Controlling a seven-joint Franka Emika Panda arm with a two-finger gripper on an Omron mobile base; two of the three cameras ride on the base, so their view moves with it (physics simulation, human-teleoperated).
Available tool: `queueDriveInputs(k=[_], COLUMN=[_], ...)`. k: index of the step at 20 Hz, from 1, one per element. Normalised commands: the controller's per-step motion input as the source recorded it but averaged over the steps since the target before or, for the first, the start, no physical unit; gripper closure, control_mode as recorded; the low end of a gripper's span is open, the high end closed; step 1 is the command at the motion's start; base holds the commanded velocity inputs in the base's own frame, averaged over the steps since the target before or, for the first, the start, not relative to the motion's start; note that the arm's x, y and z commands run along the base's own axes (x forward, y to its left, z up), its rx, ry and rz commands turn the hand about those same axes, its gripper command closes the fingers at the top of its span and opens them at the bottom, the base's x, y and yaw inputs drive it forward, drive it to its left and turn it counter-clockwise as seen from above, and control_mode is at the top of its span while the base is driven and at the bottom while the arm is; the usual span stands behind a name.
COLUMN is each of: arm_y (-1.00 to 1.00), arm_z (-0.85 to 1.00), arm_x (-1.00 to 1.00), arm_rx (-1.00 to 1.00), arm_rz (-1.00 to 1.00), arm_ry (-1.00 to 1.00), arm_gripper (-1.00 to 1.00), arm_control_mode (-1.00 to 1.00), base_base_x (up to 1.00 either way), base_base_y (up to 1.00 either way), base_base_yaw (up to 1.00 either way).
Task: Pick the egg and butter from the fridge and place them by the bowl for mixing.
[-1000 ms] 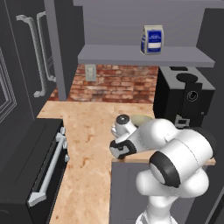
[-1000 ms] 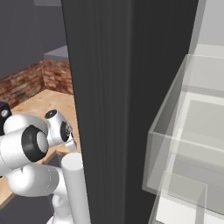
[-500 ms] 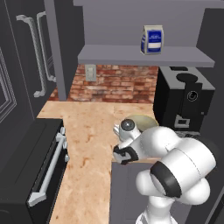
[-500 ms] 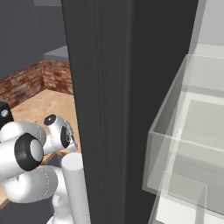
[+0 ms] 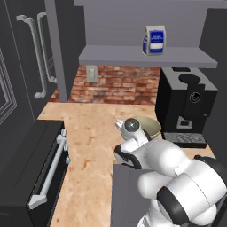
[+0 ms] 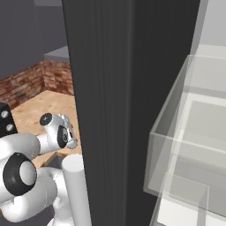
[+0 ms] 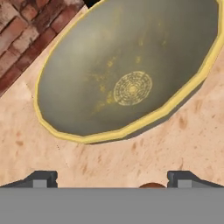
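Observation:
The bowl [image 7: 127, 65], olive-beige and shallow, lies just beyond my fingertips [image 7: 41, 178] in the hand view; in the left base view the bowl [image 5: 150, 125] peeks out behind my wrist. My gripper [image 7: 114, 179] is open over the wooden counter on the bowl's near side. An orange-brown sliver of the egg [image 7: 152, 185] shows on the counter between the fingers, close to the right one and apart from it. The fridge [image 6: 110, 88] stands open at the right, with clear drawers [image 6: 194, 132] and a pale bar handle [image 6: 77, 190]. The butter is out of view.
A black coffee machine [image 5: 186, 104] stands right of the bowl. A blue-and-white carton [image 5: 154, 40] sits on the grey shelf above. A dark oven [image 5: 31, 177] borders the counter [image 5: 88, 128] on the left, below tall dark cupboards. A brick wall closes the back.
The arm has folded back and to the right, its big elbow joint swinging lower right, and the hand has settled lower beside the bowl. The jaws have stayed open.

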Motion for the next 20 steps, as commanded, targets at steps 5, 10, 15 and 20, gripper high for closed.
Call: queueDriveInputs(k=[5, 10, 15, 20], arm_y=[-0.06, -0.1, -0.05, -0.08], arm_z=[0.33, 0.35, 0.44, 0.47], arm_x=[-0.26, -0.34, -0.44, -0.43], arm_rx=[0.11, 0.05, 0.0, 0.0], arm_rz=[0.02, 0.07, 0.13, 0.19], arm_ry=[0.0, 0.0, -0.03, 0.0], arm_gripper=[-1.0, -1.0, -1.0, -1.0], arm_control_mode=[-1.0, -1.0, -1.0, -1.0], base_base_x=[0.0, 0.0, 0.0, 0.0], base_base_y=[0.0, 0.0, 0.0, 0.0], base_base_yaw=[0.0, 0.0, 0.0, 0.0])
